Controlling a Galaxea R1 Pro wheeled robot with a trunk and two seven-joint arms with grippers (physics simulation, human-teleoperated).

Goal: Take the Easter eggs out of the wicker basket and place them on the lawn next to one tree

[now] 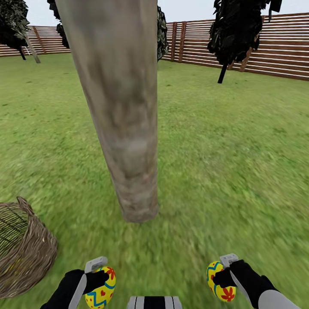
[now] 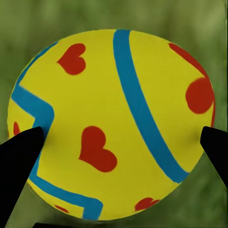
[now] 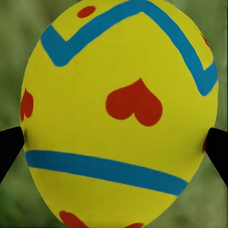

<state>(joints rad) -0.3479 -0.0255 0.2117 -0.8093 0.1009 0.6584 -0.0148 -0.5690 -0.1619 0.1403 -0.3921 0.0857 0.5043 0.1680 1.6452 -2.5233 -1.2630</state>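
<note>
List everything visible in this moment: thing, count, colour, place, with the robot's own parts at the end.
Easter eggs: two, yellow with red marks and blue bands; one in the left gripper, one in the right gripper.
Wicker basket: one, tan-brown, on the grass at the left, near the trunk; its contents cannot be made out.
Tree trunk: one, grey-brown, bare, straight ahead.
Dark trees: several, near the fence.
Fence: brown slats, along the back.
Lawn: green, all around.
Left gripper: black fingers, shut on an egg.
Right gripper: black fingers, shut on an egg.
</note>
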